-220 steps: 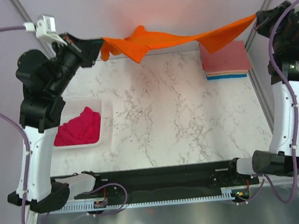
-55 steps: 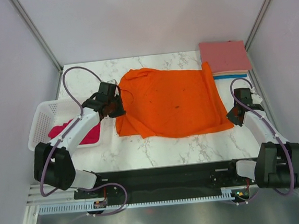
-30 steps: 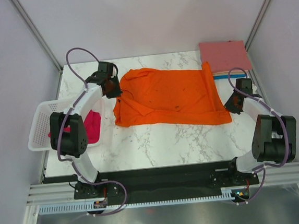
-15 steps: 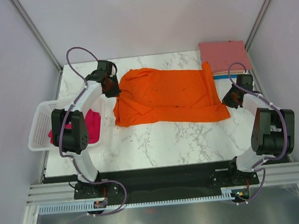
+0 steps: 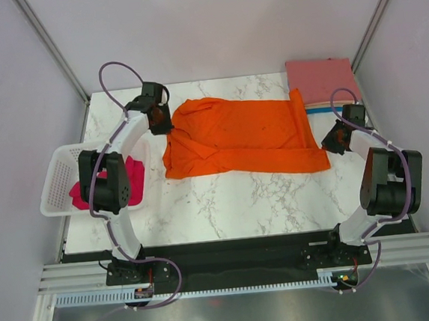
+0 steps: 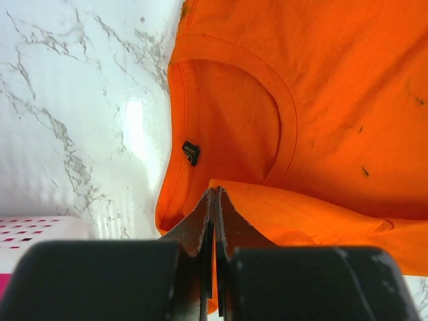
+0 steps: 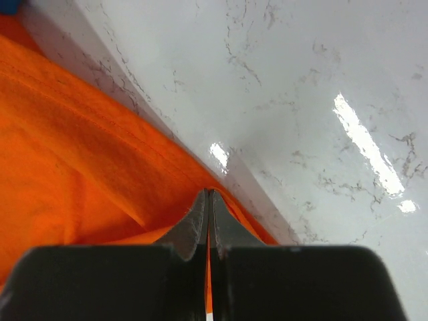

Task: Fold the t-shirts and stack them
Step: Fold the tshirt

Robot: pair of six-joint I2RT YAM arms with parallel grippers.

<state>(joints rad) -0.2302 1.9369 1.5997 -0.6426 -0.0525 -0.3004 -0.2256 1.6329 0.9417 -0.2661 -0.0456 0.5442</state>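
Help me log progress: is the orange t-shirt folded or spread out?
Mostly spread: the orange t-shirt lies wide across the table, its collar showing, no compact fold.

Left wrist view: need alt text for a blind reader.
The left hand pinches a fold of a bright orange cloth t-shirt spread on a white marble table, its neck opening and small black label in view. The corner of a white plastic basket shows lower left.

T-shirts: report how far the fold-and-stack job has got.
Done: a folded stack sits at the far right corner. In hand: the orange t-shirt lies partly folded, left jaws and right jaws shut on its side edges. Left: finish folding it, then the crumpled magenta t-shirt in the basket.
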